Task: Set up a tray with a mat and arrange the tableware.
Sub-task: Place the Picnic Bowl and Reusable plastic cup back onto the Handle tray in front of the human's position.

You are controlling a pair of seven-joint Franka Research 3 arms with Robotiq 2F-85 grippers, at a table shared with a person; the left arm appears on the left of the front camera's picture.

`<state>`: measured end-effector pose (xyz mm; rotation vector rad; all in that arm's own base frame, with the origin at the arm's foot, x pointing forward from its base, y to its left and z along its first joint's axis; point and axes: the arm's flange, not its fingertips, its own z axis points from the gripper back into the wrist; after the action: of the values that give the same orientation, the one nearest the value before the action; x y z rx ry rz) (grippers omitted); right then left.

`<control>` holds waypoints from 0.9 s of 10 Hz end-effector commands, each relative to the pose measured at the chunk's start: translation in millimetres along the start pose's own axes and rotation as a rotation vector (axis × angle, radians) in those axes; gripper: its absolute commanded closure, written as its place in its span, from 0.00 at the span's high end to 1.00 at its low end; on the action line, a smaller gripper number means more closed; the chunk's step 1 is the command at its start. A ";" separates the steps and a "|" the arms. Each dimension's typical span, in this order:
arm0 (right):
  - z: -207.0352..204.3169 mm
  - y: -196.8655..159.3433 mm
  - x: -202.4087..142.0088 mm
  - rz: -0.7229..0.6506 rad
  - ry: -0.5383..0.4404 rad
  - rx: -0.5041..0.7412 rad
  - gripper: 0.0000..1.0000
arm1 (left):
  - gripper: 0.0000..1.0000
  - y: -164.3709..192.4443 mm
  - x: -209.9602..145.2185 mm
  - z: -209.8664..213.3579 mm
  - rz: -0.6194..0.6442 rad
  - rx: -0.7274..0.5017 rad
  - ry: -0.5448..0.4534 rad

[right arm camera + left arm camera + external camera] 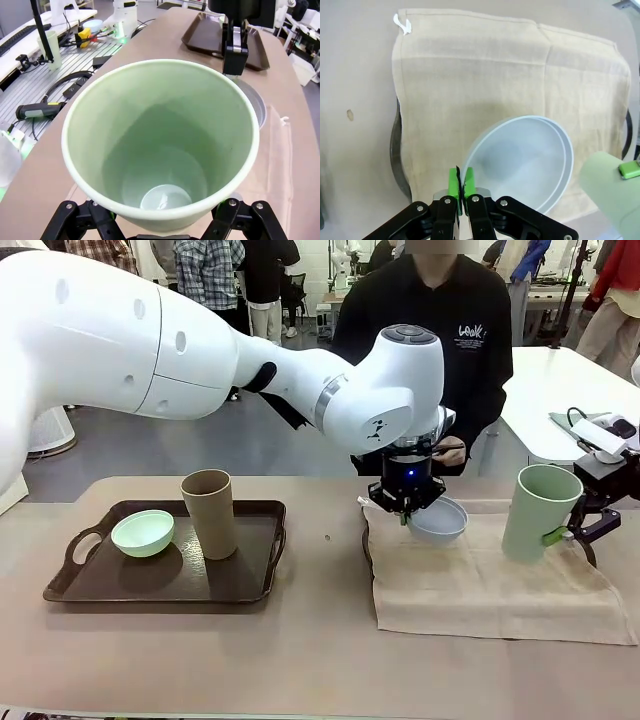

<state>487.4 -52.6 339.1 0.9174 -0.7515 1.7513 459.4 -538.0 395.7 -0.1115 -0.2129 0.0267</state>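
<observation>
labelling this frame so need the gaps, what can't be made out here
- Second tray, left wrist view: the mat covers all but its dark rim.
- Right gripper fingertips, right wrist view: hidden behind the pale green cup.
- Pale bluish white bowl underside, front view: its own wall hides whether it touches the mat.
</observation>
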 end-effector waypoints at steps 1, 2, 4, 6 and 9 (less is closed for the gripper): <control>-2.2 -2.6 -5.0 -0.015 -0.006 0.015 0.83 | 0.04 -0.7 -2.1 -8.5 -0.032 -0.013 0.003; -8.4 -5.0 -11.1 -0.027 -0.015 0.044 0.83 | 0.04 -3.6 -3.1 -15.7 -0.052 -0.023 0.004; -12.7 -8.8 -20.5 -0.030 -0.025 0.080 0.83 | 0.04 -5.6 -1.4 -22.6 -0.071 -0.020 0.006; -16.1 -10.4 -31.1 -0.038 -0.046 0.086 0.83 | 0.04 -7.4 0.7 -31.0 -0.086 -0.025 0.015; -17.9 -11.6 -42.7 -0.040 -0.042 0.084 0.83 | 0.04 -10.6 4.8 -44.9 -0.095 -0.016 0.045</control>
<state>500.9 -51.2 295.5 1.0120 -0.6959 1.7247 468.4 -548.0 353.7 -0.1122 -0.1868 -0.0614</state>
